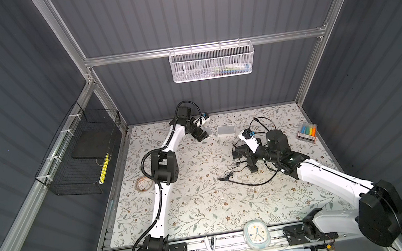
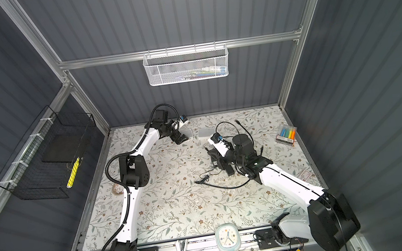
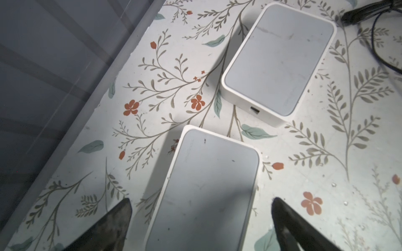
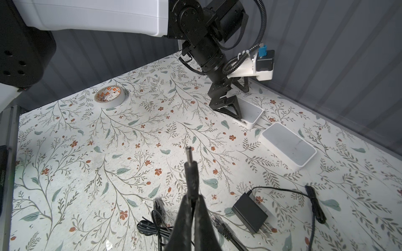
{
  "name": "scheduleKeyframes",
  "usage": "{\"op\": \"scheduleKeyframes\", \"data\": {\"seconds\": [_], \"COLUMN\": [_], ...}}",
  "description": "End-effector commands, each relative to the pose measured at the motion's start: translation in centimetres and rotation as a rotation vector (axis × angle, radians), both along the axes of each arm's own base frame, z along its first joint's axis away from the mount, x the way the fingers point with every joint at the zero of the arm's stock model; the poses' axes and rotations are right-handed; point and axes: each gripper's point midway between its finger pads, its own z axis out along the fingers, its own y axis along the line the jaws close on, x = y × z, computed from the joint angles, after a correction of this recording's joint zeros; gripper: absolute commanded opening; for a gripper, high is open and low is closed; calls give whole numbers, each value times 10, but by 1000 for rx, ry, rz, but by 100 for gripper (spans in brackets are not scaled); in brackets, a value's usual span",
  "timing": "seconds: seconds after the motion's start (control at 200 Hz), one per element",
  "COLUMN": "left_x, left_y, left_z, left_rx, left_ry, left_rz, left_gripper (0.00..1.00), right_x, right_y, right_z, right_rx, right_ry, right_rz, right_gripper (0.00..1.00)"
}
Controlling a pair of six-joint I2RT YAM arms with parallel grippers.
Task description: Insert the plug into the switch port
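Plug (image 4: 191, 169) pinched in right gripper (image 4: 192, 201), tip free above table (image 4: 65, 152), well apart from switch (image 3: 217, 165) straddled by wide-open left gripper (image 3: 201, 206); approach, alignment & insertion all left.

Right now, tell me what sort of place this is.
Most likely a robotics lab test cell. Grey panelled walls on an aluminium frame box in a floral-covered table, the left arm and right arm are mounted at its front, and a white mesh basket hangs from the frame.
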Motion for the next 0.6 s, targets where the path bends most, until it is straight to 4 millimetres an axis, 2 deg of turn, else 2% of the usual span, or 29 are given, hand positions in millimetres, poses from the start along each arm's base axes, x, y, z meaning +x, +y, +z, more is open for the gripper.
{"op": "scheduleKeyframes", "data": {"seconds": [0.0, 0.22, 0.365, 0.595], "left_x": [0, 10, 12, 0], "left_y": [3, 1, 1, -3], "left_z": [0, 3, -9, -26], "left_rx": [-2, -25, -10, -25], "left_ry": [38, 3, 17, 89], "left_rz": [54, 76, 70, 39], "left_gripper": [100, 100, 100, 100], "right_x": [-6, -8, -5, -3], "right_y": [-2, -1, 0, 2], "right_z": [5, 7, 5, 2], "right_rx": [26, 41, 48, 43], "right_ry": [10, 27, 34, 44], "right_rz": [4, 4, -1, 4], "right_gripper": [0, 0, 0, 0]}}
